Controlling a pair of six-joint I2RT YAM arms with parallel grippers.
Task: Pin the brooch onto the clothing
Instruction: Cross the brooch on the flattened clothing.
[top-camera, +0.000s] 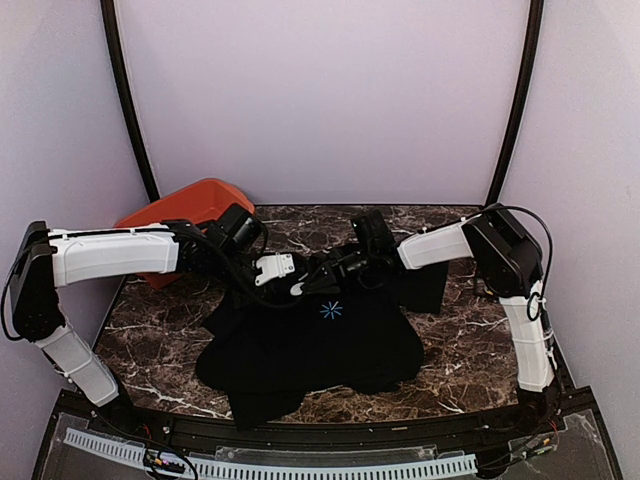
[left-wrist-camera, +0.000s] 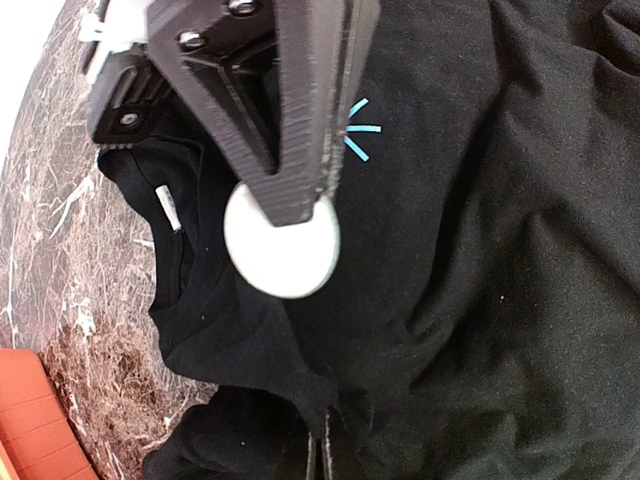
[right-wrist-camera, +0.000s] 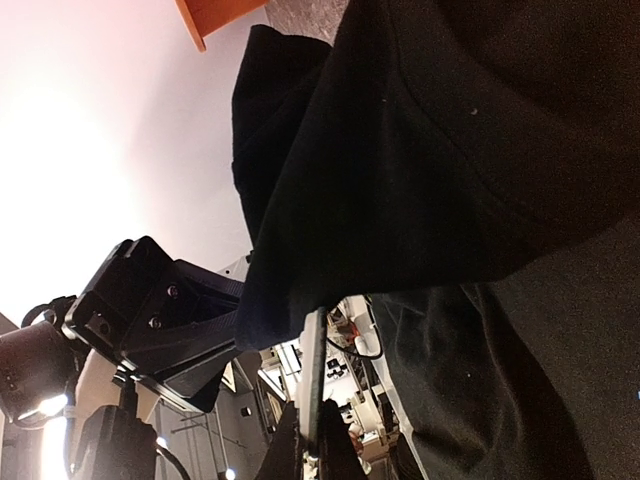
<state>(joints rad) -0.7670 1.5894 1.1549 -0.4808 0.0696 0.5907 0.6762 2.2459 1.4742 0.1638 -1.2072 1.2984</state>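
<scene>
The clothing, a black T-shirt (top-camera: 320, 345) with a light-blue starburst (top-camera: 331, 310), lies spread on the marble table. Both grippers meet over its collar. My left gripper (top-camera: 297, 288) is shut on a raised fold of the shirt (left-wrist-camera: 300, 380) near the neckline; its fingers (left-wrist-camera: 318, 455) show at the bottom of the left wrist view. My right gripper (top-camera: 324, 272) is shut on the brooch (left-wrist-camera: 282, 245), a small pale round disc held just above the fabric beside the starburst (left-wrist-camera: 358, 130). In the right wrist view the brooch (right-wrist-camera: 313, 365) is edge-on between my fingers (right-wrist-camera: 318, 440), under lifted cloth (right-wrist-camera: 400, 180).
An orange bin (top-camera: 185, 212) stands at the back left of the table, its corner also in the left wrist view (left-wrist-camera: 30, 425). Bare marble (top-camera: 470, 350) surrounds the shirt. Curved black poles and pale walls enclose the space.
</scene>
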